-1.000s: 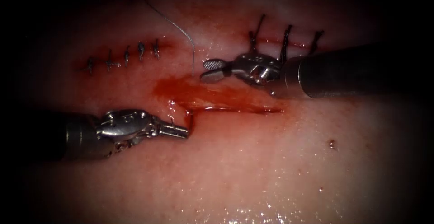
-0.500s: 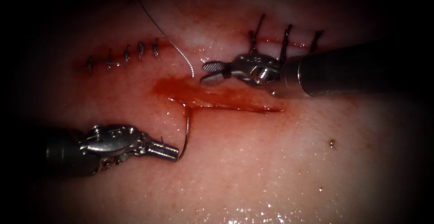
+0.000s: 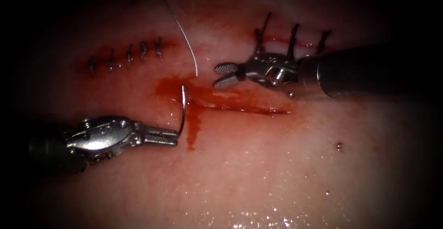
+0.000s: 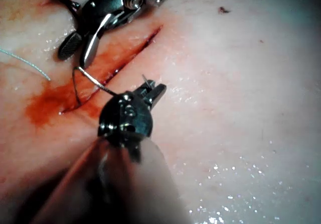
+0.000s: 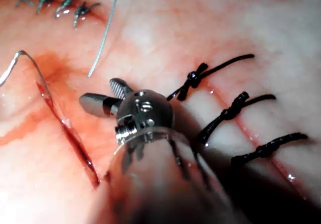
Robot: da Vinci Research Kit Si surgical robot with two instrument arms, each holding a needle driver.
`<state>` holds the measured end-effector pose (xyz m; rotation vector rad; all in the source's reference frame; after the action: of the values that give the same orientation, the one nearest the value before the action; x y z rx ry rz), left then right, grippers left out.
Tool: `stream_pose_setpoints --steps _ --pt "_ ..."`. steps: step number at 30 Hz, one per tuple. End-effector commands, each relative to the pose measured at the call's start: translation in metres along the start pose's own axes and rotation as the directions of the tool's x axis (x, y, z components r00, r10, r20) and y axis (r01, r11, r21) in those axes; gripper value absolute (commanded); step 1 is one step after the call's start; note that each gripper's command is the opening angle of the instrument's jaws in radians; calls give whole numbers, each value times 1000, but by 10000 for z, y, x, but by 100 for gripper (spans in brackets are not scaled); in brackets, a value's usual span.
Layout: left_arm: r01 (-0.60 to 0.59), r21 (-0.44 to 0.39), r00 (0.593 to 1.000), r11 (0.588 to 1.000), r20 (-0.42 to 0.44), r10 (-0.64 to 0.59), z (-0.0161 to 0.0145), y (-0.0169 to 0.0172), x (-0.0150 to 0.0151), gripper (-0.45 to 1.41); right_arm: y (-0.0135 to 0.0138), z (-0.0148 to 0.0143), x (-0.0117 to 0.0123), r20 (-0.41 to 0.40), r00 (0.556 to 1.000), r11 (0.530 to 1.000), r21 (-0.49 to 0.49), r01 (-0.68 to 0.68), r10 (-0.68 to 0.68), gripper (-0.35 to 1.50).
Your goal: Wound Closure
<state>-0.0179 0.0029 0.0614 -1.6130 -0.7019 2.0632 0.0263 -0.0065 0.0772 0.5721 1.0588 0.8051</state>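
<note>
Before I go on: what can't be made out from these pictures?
- Thread: far end cut off by the endoscope view's top edge.
- Needle: whether its tip has left the tissue, hidden by red fluid.
- Left end effector: its grip point, too small.

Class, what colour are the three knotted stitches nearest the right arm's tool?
Black: the three knotted stitches show best in the right wrist view.

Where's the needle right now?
In the endoscope view the needle stands free of the tissue at the left end of the open cut, held near one end by the left tool, with the open right tool nearby.
</note>
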Motion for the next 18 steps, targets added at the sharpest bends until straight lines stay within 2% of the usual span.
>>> stream_pose_setpoints --steps 1,5,10,14,15,17,18 --pt "-15 9 1000 1000 -15 15 5 0 -4 -45 -2 6 -2 -2 1000 1000 -1 -1 1 54" --pt "-97 72 992 993 -79 102 0 -8 12 -45 -3 6 -1 -8 1000 1000 -16 -3 3 41" --pt "-180 173 974 968 -109 201 -7 -21 31 -45 -3 5 0 -19 1000 1000 -20 -5 5 37" --pt "-240 226 959 944 -98 267 -7 -23 36 -45 -4 1 7 -72 991 993 -7 -115 114 34" --pt "-261 234 954 936 -88 288 -7 -23 36 -45 -4 0 10 -84 986 989 -6 -147 146 41" --pt "-283 253 948 925 -75 310 -3 -21 32 -45 -7 -3 17 -109 969 974 -25 -225 221 90" --pt "-295 260 944 919 -67 322 -1 -20 31 -45 -9 -4 21 -117 958 963 -29 -267 262 100"
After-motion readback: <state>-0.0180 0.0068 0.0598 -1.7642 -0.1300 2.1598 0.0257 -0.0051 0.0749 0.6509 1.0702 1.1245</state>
